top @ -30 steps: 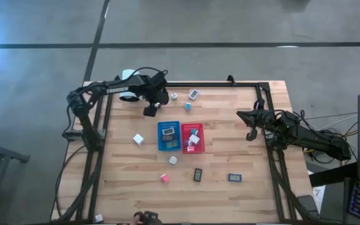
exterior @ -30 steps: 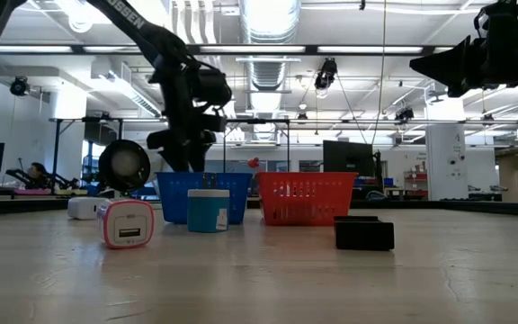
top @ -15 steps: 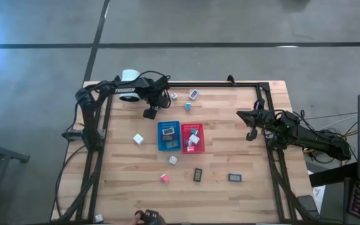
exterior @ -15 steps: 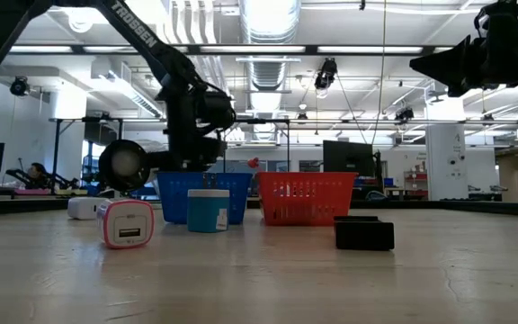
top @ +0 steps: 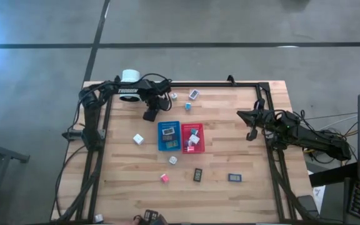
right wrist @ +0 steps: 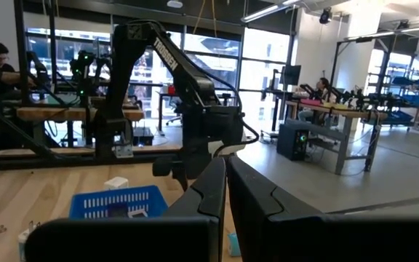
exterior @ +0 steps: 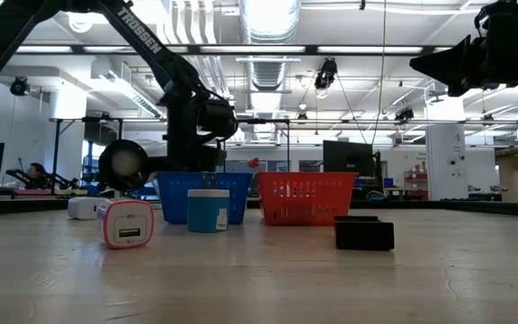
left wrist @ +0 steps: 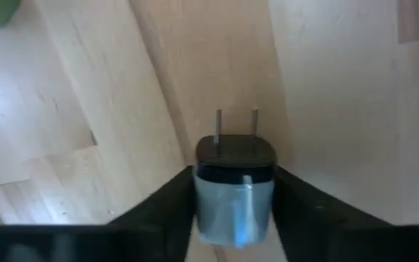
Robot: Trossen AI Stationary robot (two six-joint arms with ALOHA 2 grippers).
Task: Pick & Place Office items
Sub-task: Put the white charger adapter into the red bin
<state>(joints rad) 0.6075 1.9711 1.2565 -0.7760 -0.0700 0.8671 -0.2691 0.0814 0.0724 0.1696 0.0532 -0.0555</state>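
My left gripper (top: 150,115) hangs over the table just beyond the blue tray's (top: 169,135) far-left corner, closing on a small charger cube (left wrist: 235,200) with a pale blue-grey body, a black cap and two metal prongs. Other office items lie loose on the wood: white cubes (top: 138,139) (top: 173,160), a pink cube (top: 165,178), dark flat rectangles (top: 198,174) (top: 234,177), and small cubes near the far edge (top: 188,105) (top: 194,94). More lie in the blue tray and the red tray (top: 192,137). My right gripper (top: 250,134) waits shut, high at the table's right side. My left gripper pinches the charger cube by the two opposite sides of its pale body (left wrist: 209,207), one finger (left wrist: 169,204) on each side. It comes from above, pointing down. The black cap and the prongs (left wrist: 236,122) point sideways, along the wood.
A big white cylinder (top: 129,75) stands at the table's far-left corner, close behind the left arm. Black frame rails (top: 99,144) run along the left, right and far sides. In the low view a pink-rimmed cube (exterior: 126,223), a teal cube (exterior: 209,210) and a dark block (exterior: 364,234) lie near.
My left gripper has sunk lower toward the table behind the blue tray and drifted slightly right, now closing on the charger cube. The left arm's elbow has folded in closer to the far edge. The right arm has kept still.
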